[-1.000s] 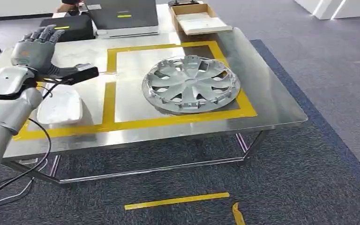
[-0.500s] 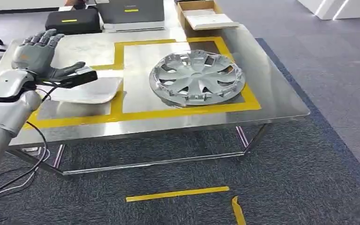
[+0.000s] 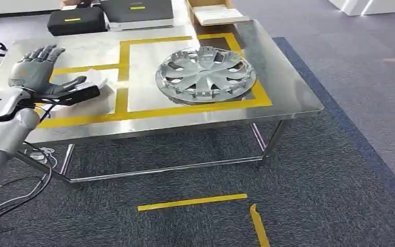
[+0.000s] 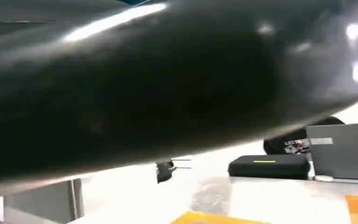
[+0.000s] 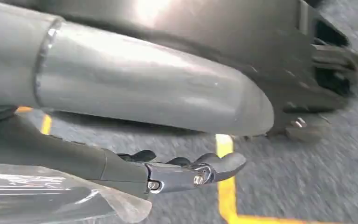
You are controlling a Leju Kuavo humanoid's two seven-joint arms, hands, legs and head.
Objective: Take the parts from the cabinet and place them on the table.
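Camera shifted; white part beside open left hand.

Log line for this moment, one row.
left hand: raised over table, fingers spread, empty | hubcap: inside yellow tape | white part: beside left hand

This looks like a robotics lab or test workshop set up in an office-like hall. A stainless-steel work table marked out with yellow tape stands on dark grey carpet, with more yellow tape strips stuck to the floor near it. At the table's far edge sit black equipment cases and an open cardboard box, and loose cables trail on the left.
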